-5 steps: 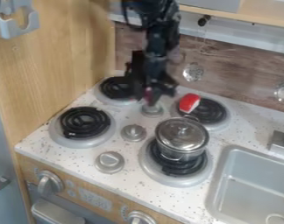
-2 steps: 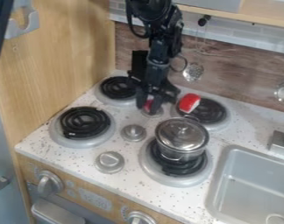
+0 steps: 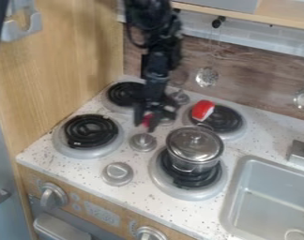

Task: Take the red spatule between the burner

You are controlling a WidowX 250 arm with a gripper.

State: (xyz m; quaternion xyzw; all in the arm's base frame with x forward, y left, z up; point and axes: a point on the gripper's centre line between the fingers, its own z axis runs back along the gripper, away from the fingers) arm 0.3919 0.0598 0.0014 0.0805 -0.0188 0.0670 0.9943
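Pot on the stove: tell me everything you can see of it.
The pot is small, round and silvery, with a shiny, metal-looking surface. Its lid is on, topped by a small knob, and a thin loop handle shows at the far side. It stands upright on the near burner beside the sink. Its contents are hidden.

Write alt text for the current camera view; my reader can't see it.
A robot arm with its tool over a toy stovetop, a bit of red at its lower end. A red object rests on the back right burner, a lidded metal pot on the front right one; a sink is at right.
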